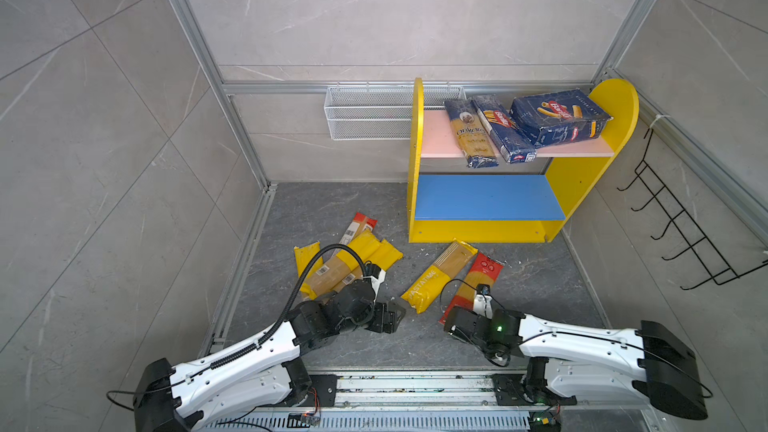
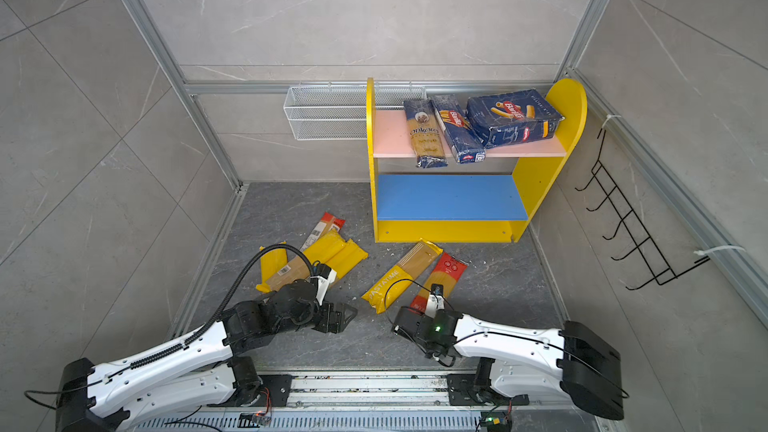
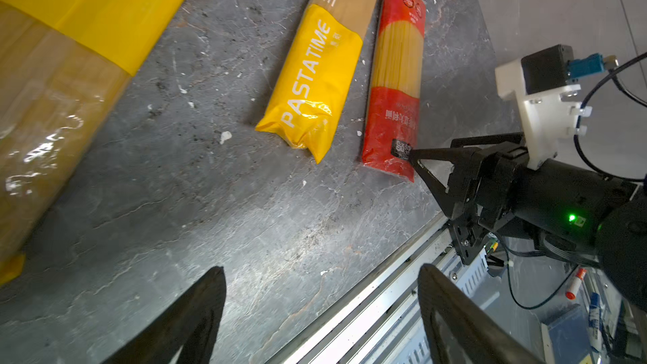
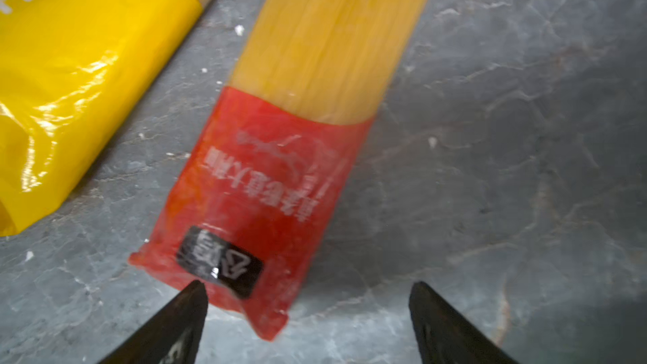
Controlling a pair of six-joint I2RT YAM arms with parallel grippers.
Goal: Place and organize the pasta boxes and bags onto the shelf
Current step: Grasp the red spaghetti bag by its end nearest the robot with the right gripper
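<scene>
**Red bag lies right at the open right gripper**

The red bag (image 4: 280, 169) lies flat on the grey floor (image 1: 332, 209). It is a long see-through pack with red ends and yellow spaghetti in the middle. Its near end has a small black sticker (image 4: 220, 262) and sits right at the tips of the right gripper (image 4: 308, 288). One corner of the bag pokes in between the two fingers. The fingers are spread wide and are not squeezing it. I cannot tell if a tip touches the bag.

The yellow PASTATIME bag (image 3: 315, 75) lies just beside the red bag, on the side toward the left gripper (image 3: 321, 271). Both bags point the same way.

The left gripper hangs over bare floor. Its fingers are wide apart and hold nothing. On its far side from the right gripper is a heap of yellow bags (image 1: 365, 249). A second red-ended bag (image 1: 360, 224) sticks out of the heap.

Far ahead of the right gripper stands the shelf (image 1: 582, 184). On its pink board (image 1: 436, 135) lie the ankara bag (image 1: 471, 135), the narrow box (image 1: 503, 128) and the wide box (image 1: 557, 118), side by side. The bag and the narrow box stick out over the front edge. The blue board (image 1: 486, 197) is below.

A white wire basket (image 1: 365, 114) hangs on the back wall beside the shelf. A black hook rack (image 1: 681, 226) hangs on the side wall by the right arm.
</scene>
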